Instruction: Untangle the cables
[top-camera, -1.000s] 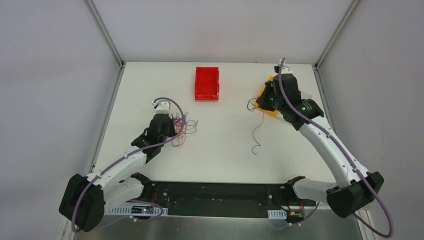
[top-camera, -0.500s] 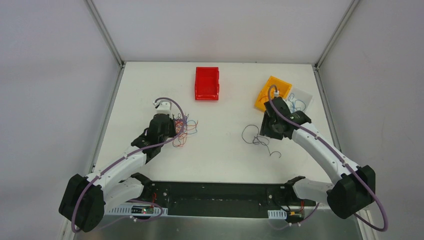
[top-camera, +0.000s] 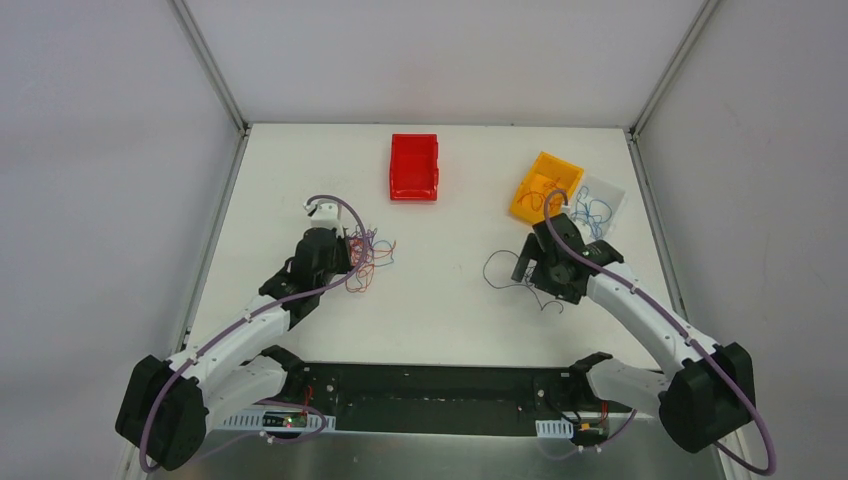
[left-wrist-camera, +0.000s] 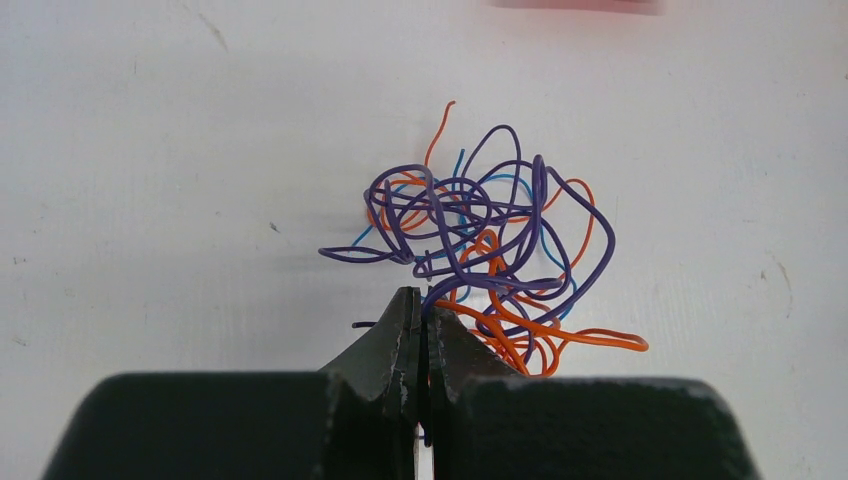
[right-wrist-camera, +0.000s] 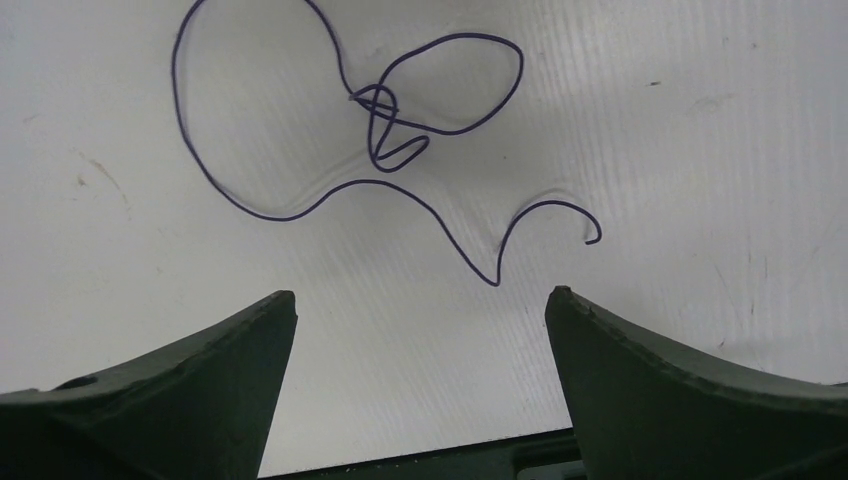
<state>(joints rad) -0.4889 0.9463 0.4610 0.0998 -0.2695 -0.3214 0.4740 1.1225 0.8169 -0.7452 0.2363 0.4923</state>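
While the left gripper (left-wrist-camera: 422, 305) pinches a dark purple strand at the near edge of the tangle (left-wrist-camera: 480, 250), I have the right gripper (right-wrist-camera: 420, 293) spread wide and holding nothing, hovering over a single purple cable (right-wrist-camera: 380, 130) that lies loose on the table (top-camera: 440, 300). The tangle sits nearer me than the red bin (top-camera: 414, 166) and to its left; the lone cable is nearer me and to the bin's right.

I judge one strand is freed and waiting to be sorted, probably into the orange bin (top-camera: 545, 185) right of the red bin. Next I need a low, centred pinch on that thin wire.

It is looped, not straight. Its spread runs sideways, with the loops toward the red bin's side and a hooked tail pointing away from it.
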